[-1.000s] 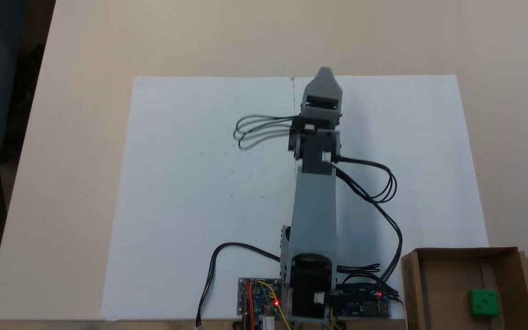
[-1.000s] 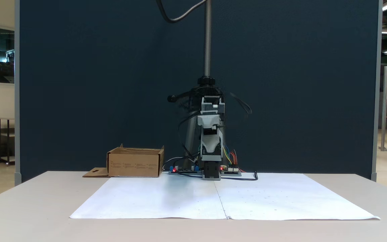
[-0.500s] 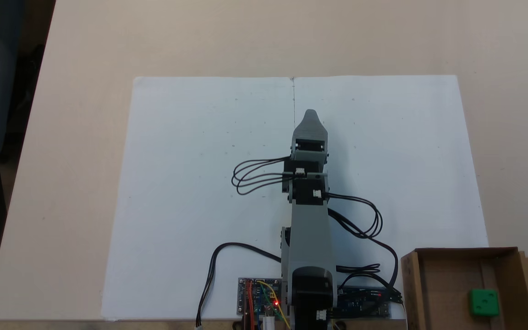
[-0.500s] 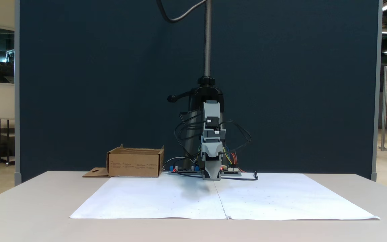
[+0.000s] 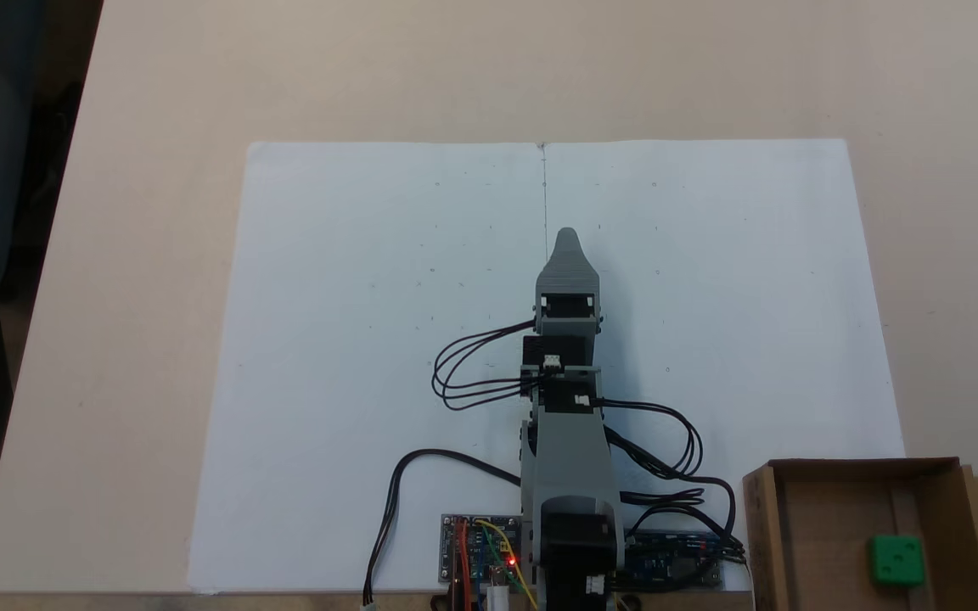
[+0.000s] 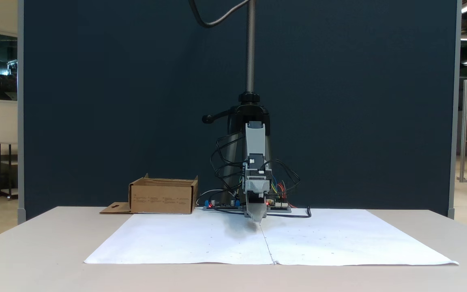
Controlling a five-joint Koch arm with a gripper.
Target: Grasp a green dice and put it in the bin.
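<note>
Your green dice (image 5: 896, 560) already sits in the bin (image 5: 765, 526), end effector (image 5: 567, 242) low over the paper, jaws' state unclear, so nothing remains but parking.

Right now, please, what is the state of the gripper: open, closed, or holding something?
Gripper: cannot be told whether open or closed, since a single tip shows in both fixed views. It holds no dice; the green dice lies in the bin.

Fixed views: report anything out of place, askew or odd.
Nothing stands out. The green dice sits flat inside the bin. The tool points down over the white paper, carrying nothing visible. The bin's flap lies flat on the table.
</note>
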